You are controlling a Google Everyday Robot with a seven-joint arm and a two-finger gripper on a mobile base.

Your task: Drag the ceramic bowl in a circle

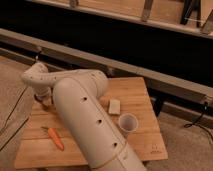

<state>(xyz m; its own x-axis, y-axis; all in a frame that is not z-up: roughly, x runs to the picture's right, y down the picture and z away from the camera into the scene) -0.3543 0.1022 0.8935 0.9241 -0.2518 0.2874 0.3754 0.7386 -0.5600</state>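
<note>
Hovering at the left edge of the table (137,95), the gripper (44,98) is seen over a dark shape judged to be the ceramic bowl (48,105); its grip cannot be told. Contact is judged the step in hand; next, a firm hold and a circular sweep are called for.

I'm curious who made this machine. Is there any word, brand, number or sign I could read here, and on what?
No text here can be read.
On the wooden table, near right corner, a small dark mark: too small to read.
On the white arm: no label visible.
On the gripper, low over the table's left end: no writing visible.
On the paper cup: none, plain white.
</note>
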